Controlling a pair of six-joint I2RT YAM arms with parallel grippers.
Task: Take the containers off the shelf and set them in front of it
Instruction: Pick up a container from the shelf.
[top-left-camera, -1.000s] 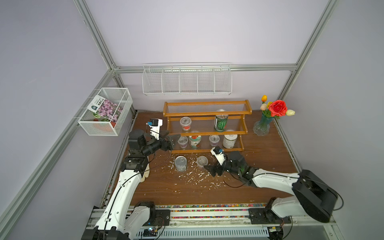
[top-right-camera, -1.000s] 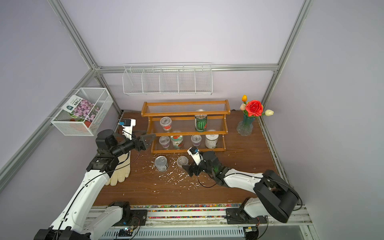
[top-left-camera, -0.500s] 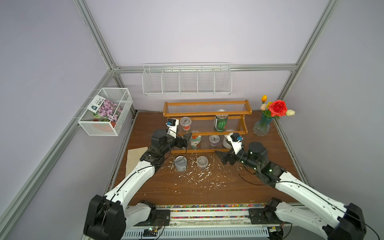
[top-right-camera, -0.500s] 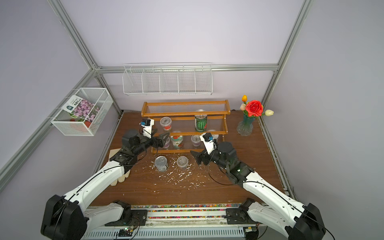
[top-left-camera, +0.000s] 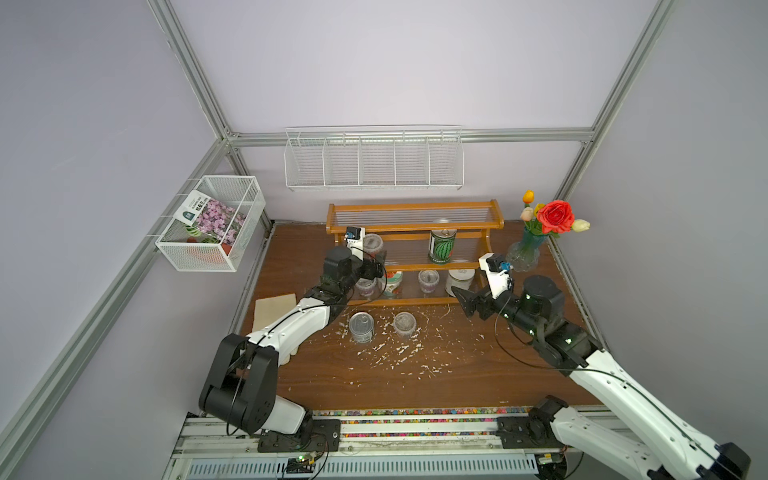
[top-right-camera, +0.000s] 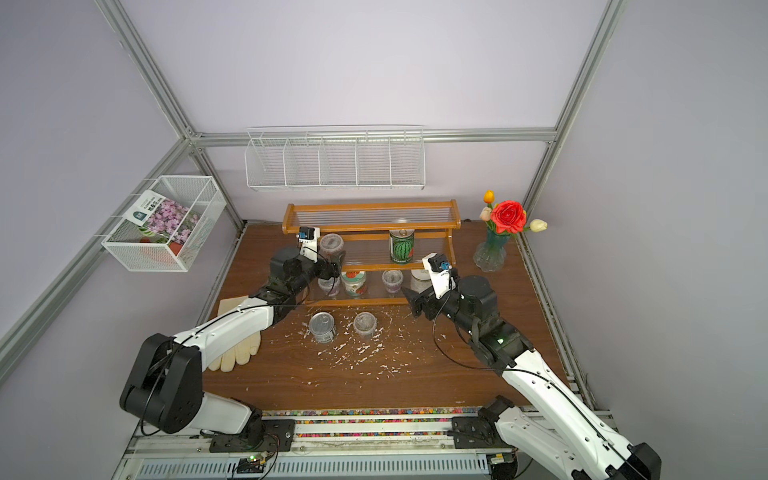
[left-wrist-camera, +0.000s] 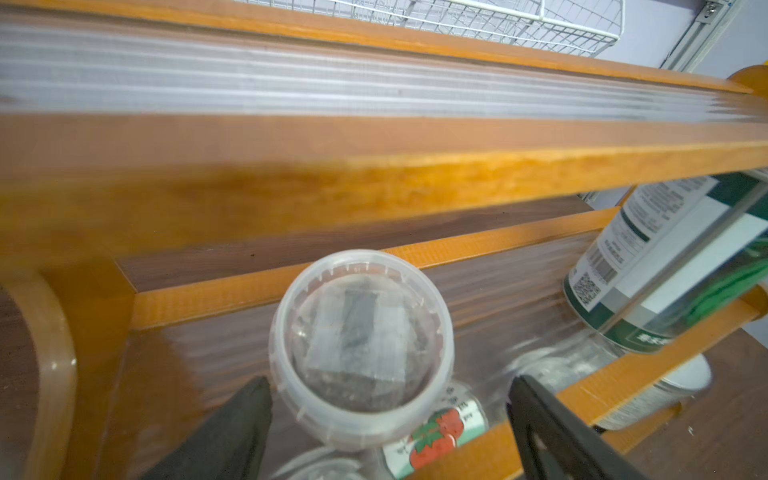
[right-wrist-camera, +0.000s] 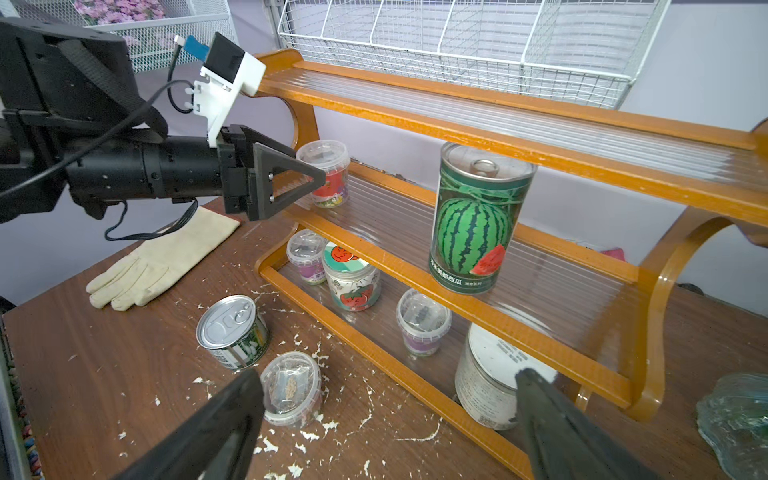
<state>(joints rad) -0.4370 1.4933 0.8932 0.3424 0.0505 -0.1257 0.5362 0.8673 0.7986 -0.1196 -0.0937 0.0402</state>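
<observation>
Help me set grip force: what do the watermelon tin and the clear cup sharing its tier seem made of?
Watermelon tin: likely metal, shiny silver pull-tab top, glossy printed label. Clear cup: probably thin plastic, see-through walls and lid showing its contents.

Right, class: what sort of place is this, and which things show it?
Probably a robotics lab cell staged as a gardening corner: two robot arms, bare aluminium framing, and a wooden shelf of containers beside a flower vase.
</observation>
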